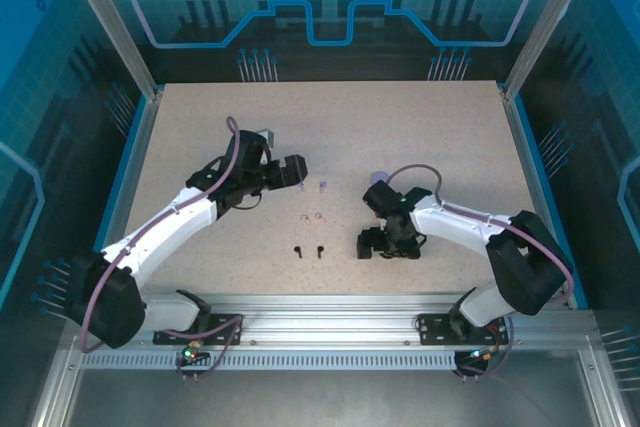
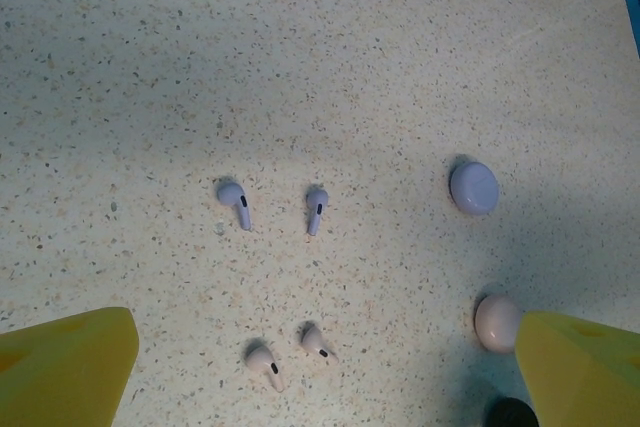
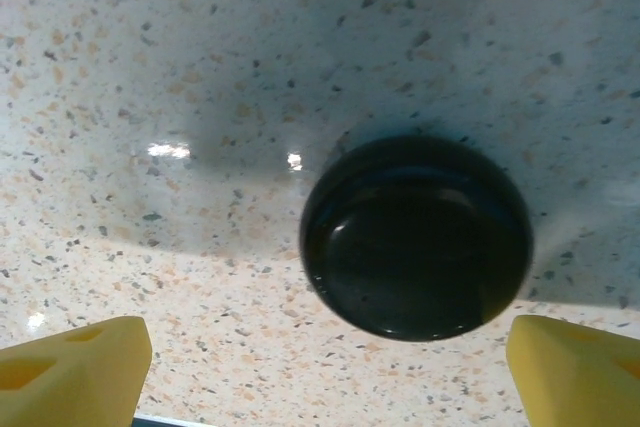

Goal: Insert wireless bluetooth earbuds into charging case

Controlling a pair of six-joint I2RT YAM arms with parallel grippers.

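The speckled table (image 1: pixel 430 127) carries everything. The left gripper (image 2: pixel 320 377) hangs over the earbuds with its yellow fingers spread wide. The right gripper (image 3: pixel 325 372) is likewise spread, straddling the closed black case (image 3: pixel 417 237) without touching it. The lavender case (image 2: pixel 474 187) lies apart, and the pink case (image 2: pixel 497 323) sits just beside a left fingertip. All the earbuds lie loose on the table in pairs: lavender earbuds (image 2: pixel 235 202) farthest, pink earbuds (image 2: pixel 265 365) in the middle, black earbuds (image 1: pixel 298 250) nearest the arm bases.

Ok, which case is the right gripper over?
The black case, framed between the fingers of the right gripper; the lavender case and pink case lie apart.
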